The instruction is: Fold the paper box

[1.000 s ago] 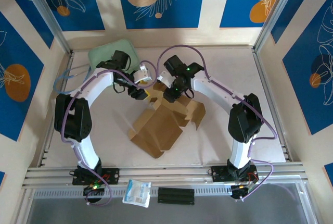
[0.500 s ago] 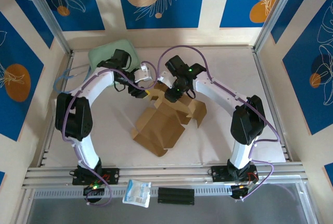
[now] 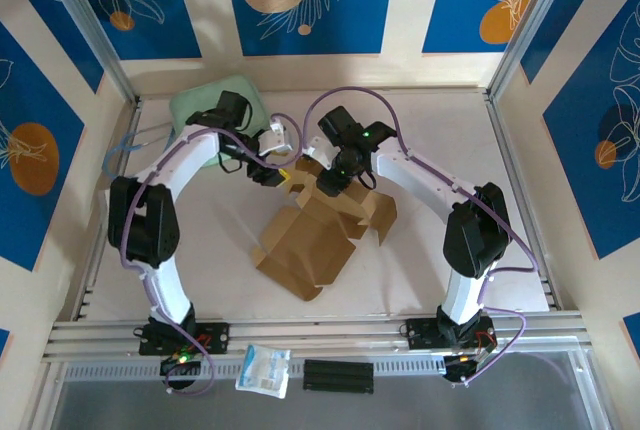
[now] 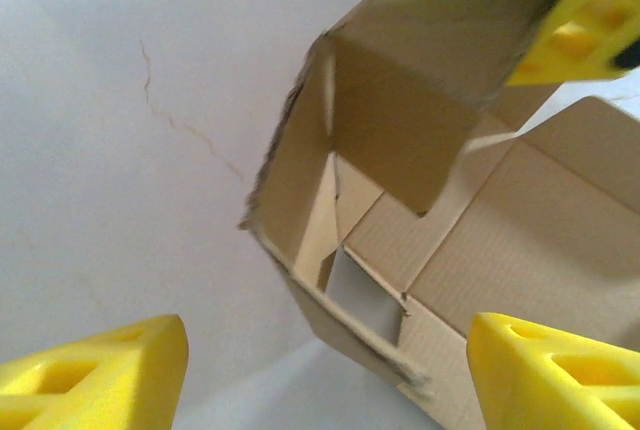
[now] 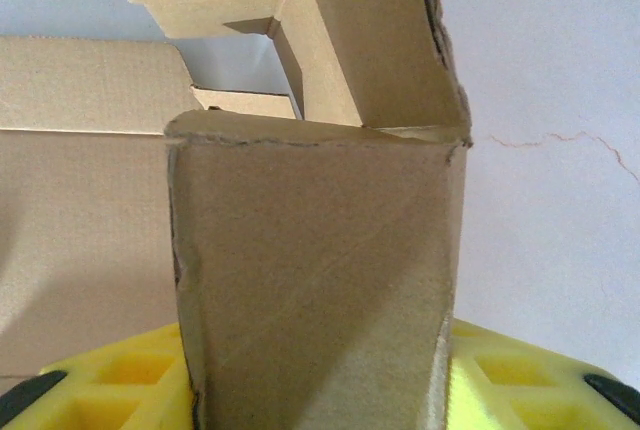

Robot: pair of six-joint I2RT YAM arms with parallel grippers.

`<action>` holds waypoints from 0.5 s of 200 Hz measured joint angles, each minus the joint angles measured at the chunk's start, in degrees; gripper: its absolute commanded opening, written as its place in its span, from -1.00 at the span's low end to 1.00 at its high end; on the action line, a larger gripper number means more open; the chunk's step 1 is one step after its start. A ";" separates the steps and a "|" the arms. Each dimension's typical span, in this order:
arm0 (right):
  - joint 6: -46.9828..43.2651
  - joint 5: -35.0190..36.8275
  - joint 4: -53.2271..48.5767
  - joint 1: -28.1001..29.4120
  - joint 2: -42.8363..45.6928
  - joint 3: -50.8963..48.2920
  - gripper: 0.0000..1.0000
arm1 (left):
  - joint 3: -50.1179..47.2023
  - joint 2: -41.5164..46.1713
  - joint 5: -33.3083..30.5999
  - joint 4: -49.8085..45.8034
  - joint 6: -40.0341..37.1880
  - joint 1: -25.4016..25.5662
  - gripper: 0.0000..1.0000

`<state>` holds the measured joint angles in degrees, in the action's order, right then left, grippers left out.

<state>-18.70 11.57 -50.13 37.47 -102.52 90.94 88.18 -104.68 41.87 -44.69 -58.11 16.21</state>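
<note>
Paper box (image 3: 308,242) mid-desk (image 3: 400,285), half formed, long axis diagonal: near-left to far-right. Both arms work its far end. Right end effector (image 5: 315,390) clamped on upright flap (image 5: 320,250), flap pinched between both fingers. Left end effector (image 4: 330,375) spread wide, gripping nothing. Open box corner sits dead ahead, between my fingers (image 4: 100,370), not touching. Left is the free arm, nearest that side wall. Judgement: next push goes left-to-right, inward.
</note>
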 measured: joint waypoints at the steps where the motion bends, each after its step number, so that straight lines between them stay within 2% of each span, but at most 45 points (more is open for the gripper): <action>1: 0.00 0.00 0.00 0.00 0.00 0.00 -0.03 | -0.15 0.26 0.07 0.02 -0.09 -0.04 0.46; 44: 0.00 -0.02 0.13 -0.04 0.00 -0.76 -0.03 | -1.42 4.46 -1.44 -0.52 -0.94 -1.97 0.46; 100: 0.00 -0.02 0.15 -0.04 0.35 -0.87 -0.03 | -0.96 -0.46 -4.94 3.89 1.49 -1.60 0.34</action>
<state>-18.70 11.55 -49.98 37.43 -102.17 90.06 87.22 -105.14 36.93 -40.80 -56.62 14.61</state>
